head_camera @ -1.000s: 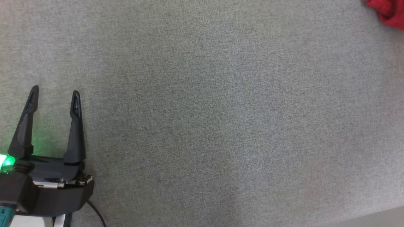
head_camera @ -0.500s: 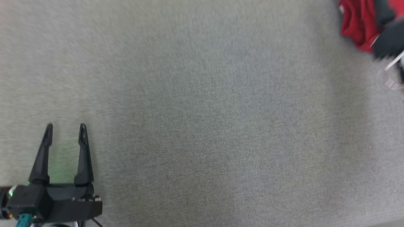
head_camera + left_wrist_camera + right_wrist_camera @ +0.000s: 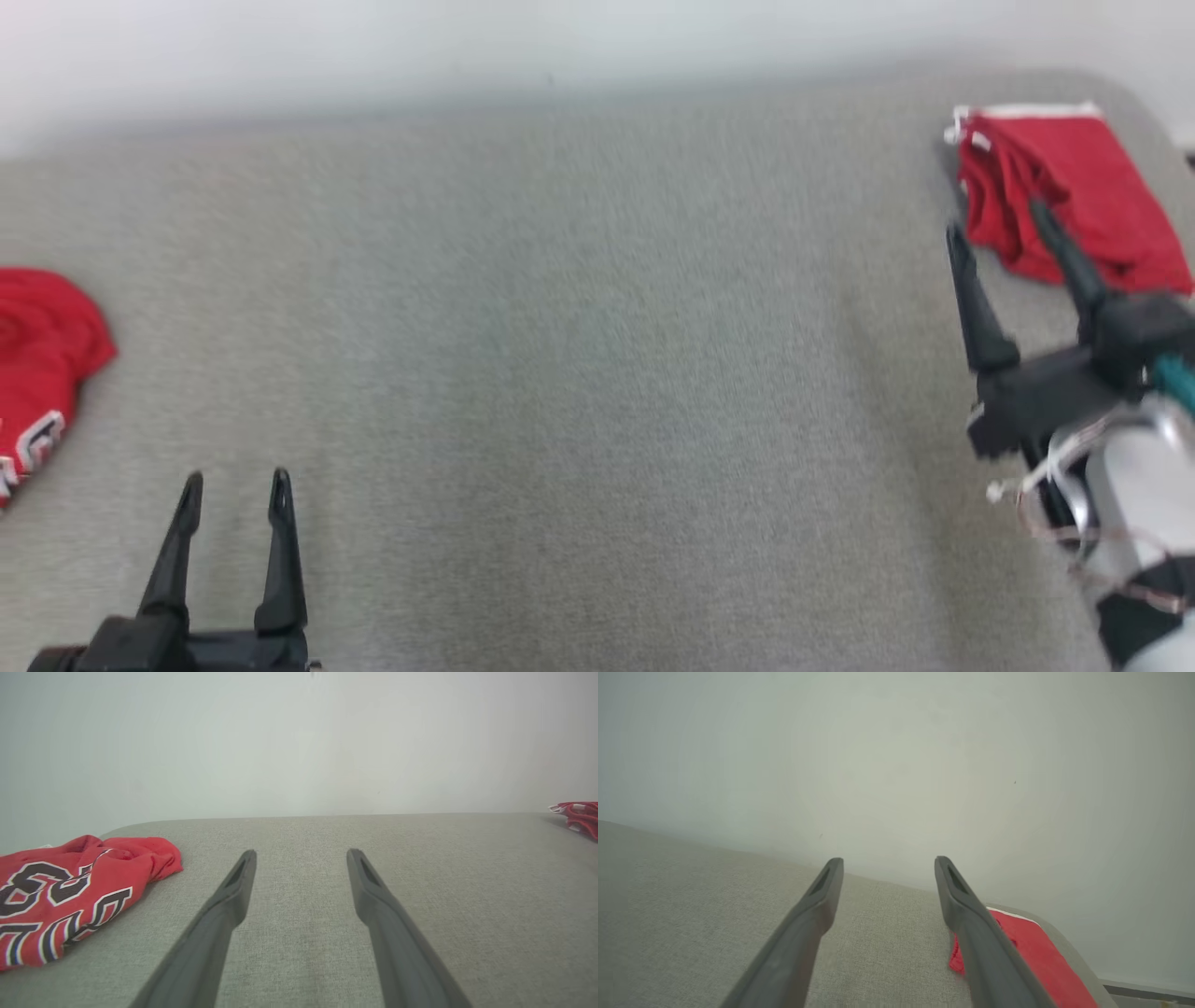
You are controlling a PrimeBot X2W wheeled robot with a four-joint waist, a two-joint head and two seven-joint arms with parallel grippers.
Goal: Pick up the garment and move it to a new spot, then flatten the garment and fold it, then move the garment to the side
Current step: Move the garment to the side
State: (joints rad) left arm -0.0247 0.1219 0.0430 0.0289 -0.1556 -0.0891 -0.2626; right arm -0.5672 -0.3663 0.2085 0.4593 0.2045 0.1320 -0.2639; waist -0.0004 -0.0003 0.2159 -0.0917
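Folded red garment [image 3: 1074,177]: lies at the far right corner of the grey fabric surface [image 3: 597,373], close to the pale wall [image 3: 467,47].
Long axis: runs from the far edge toward the near right, at a slant in the head view; the white-trimmed edge is the far end, facing the wall.
Look: plain red, a roughly oblong packet, with bunched folds along its left side.
Red jersey [image 3: 42,345]: crumpled at the left side of the surface, well apart from the folded one; it bears large black characters outlined in white.
Hidden or unclear: the jersey is cut off by the left frame edge in both the head and left wrist views, so its long axis cannot be told. The head view is blurred. One finger of the right gripper covers part of the folded garment's near edge; whether it touches the cloth cannot be told.
Right gripper [image 3: 994,220]: fingers spread apart, nothing between them, tips pointing toward the wall at the folded garment's near left corner.
Left gripper [image 3: 235,481]: fingers apart and empty, over bare fabric to the right of the jersey.
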